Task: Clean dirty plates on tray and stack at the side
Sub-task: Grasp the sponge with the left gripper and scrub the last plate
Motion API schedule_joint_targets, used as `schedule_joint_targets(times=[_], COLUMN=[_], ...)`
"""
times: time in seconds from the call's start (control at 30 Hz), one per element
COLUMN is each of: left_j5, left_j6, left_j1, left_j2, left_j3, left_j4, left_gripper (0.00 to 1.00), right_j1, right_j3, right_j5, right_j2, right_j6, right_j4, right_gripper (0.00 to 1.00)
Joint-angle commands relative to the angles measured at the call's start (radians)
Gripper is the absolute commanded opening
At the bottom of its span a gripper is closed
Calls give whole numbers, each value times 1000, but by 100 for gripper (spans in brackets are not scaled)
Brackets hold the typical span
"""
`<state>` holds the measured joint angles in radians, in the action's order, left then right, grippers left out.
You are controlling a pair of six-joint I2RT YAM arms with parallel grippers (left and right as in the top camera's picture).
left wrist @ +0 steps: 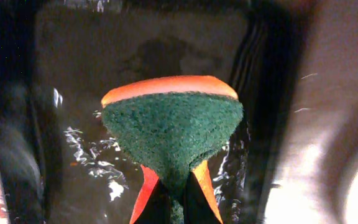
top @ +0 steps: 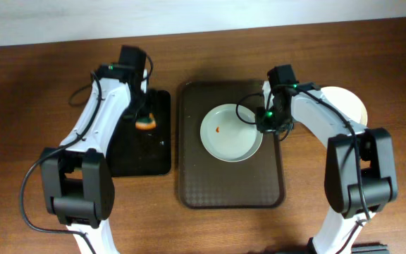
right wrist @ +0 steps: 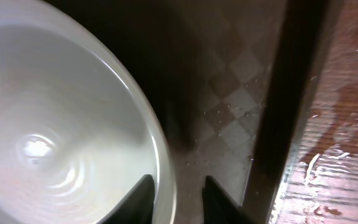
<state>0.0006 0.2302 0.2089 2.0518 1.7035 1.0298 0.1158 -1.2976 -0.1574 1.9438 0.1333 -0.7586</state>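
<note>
The plate [top: 231,134] lies on the tray [top: 210,183], in the far half and toward the right arm's side, with its right edge near the tray's raised rim. An orange-red smear [top: 219,130] is seen left of its centre. Bare tray floor is left open along the plate's left side and across the whole near half.

In the right wrist view the tray's surface is finely checkered and dotted with water. Wet streaks are seen on the wooden bench [top: 34,85] just past the rim.

The right tool [right wrist: 178,199] is set over the plate's right edge, one finger inside the rim and one outside. It is parted, with a gap visible between the outer finger and the rim, so nothing is clamped. The right arm is bent inward from the bench's right side.

A second plate [top: 347,102] rests on the bench beyond that arm and is partly hidden by it.

Left of the tray, just beside it, a narrower black tray [top: 143,155] is placed, its surface wet and glossy. The left arm is reached over its far end. The left tool [left wrist: 176,208] is closed on a sponge [left wrist: 173,124], green on its scouring face and orange behind, pinched and folded at its lower end.
</note>
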Motion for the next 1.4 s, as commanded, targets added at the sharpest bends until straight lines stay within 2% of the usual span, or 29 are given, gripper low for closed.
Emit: schedule_joint_targets(times=[0.0,0.07,0.23,0.4,0.47,0.63,0.77,0.83,0.97,1.1,1.2,1.3,1.37], left_j5=[180,245,247,252,278,264,56,-97,-397,-424,-455,-460,-403], left_j6=[0,1,23,148,189,187,158,157,158,190,204,220,222], left_j1=[28,60,209,350,378,389,386,389,400,397,377,308,224], left_j2=[-7,-6,46,193,233,292,299,298,298,297,296,291,282], left_j3=[159,162,162,162,162,162,176,203,211,297,422,592,675], left_j4=[17,-35,-162,-207,-215,-211,-94,-25,6,95,241,432,530], left_gripper=[0,0,0,0,0,0,0,0,0,0,0,0,0], right_j1=[2,2,2,2,2,2,2,2,2,1,0,1,1], right_j3=[18,21,21,21,21,21,21,21,21,21,21,21,21], right_j5=[7,11,11,11,11,11,11,11,11,14,23,23,23], right_j2=[37,40,40,40,40,40,40,40,40,40,40,40,40], right_j6=[-1,0,6,6,6,6,7,7,7,18,40,40,40], right_j4=[0,16,30,30,30,26,25,21,11,3,-4,-9,-8], right_gripper=[15,4,4,4,4,4,4,4,4,4,4,4,4])
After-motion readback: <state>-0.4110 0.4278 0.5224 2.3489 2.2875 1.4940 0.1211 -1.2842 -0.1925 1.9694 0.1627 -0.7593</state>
